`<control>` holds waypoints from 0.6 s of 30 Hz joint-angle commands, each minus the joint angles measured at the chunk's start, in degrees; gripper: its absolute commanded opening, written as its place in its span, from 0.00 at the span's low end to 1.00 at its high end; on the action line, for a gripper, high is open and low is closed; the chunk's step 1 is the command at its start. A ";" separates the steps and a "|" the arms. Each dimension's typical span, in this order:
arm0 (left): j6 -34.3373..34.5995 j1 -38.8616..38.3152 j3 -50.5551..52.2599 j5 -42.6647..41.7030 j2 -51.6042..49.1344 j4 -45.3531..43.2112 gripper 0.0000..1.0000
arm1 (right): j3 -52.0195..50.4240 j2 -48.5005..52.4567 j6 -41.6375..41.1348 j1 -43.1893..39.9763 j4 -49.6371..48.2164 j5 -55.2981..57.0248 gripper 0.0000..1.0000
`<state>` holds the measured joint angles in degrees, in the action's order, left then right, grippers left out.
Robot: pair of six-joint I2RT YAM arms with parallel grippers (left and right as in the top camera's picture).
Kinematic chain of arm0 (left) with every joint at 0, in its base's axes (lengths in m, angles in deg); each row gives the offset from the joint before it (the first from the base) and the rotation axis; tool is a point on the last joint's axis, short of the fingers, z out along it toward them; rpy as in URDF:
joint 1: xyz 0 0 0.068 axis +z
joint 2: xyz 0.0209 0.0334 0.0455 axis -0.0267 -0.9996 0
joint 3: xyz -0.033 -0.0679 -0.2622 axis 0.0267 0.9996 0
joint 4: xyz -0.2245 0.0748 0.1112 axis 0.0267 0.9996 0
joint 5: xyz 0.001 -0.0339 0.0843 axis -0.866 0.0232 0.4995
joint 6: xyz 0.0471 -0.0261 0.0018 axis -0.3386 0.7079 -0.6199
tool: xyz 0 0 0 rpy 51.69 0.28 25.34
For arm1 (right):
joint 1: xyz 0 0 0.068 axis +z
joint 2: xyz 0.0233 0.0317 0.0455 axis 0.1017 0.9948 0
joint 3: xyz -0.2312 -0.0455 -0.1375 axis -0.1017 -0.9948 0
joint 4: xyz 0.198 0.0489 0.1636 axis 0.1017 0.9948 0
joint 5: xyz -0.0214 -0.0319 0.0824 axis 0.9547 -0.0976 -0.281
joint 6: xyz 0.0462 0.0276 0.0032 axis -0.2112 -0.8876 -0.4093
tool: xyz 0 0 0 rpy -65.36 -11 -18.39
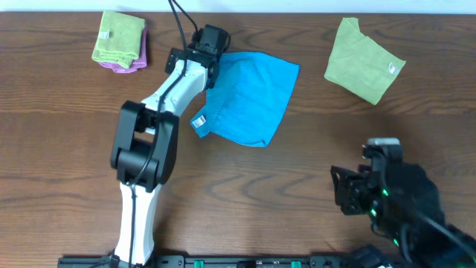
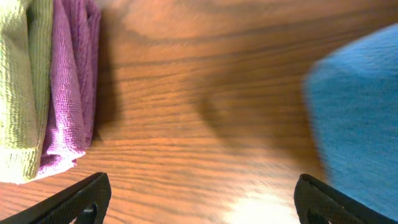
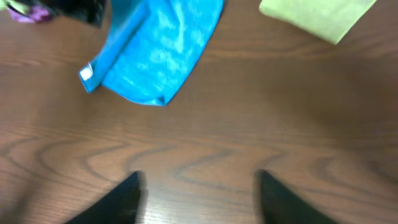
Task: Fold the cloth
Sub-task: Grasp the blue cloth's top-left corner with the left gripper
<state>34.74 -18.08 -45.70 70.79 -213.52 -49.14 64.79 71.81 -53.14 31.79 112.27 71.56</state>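
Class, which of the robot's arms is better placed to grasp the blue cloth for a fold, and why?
Left. The left gripper, open, hangs just beside the blue cloth at its edge. The right gripper, also open, sits far from it.

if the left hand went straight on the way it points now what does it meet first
Most likely bare table: the left hand is open and aims at the gap between the purple cloth and the blue cloth. Depth is unclear.

A dark brown wood-grain surface (image 1: 297,171) filled the overhead view under even light. A pale strip (image 1: 312,6) ran along its edge at 12 o'clock.
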 commanded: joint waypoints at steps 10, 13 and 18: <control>1.86 1.70 -1.20 -26.08 7.63 -0.13 0.95 | 0.17 16.57 9.27 0.22 -7.43 -1.05 0.01; 1.95 3.19 -1.20 -32.04 5.77 -3.13 0.95 | -0.09 22.14 10.14 0.22 -8.85 -0.98 0.01; 3.17 4.70 -1.20 -34.42 3.85 -5.44 0.98 | -0.07 24.02 10.14 0.22 -11.58 -1.09 0.01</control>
<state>36.69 -13.98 -46.62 39.74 -208.89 -54.47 64.65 96.84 -44.40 31.79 101.11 70.67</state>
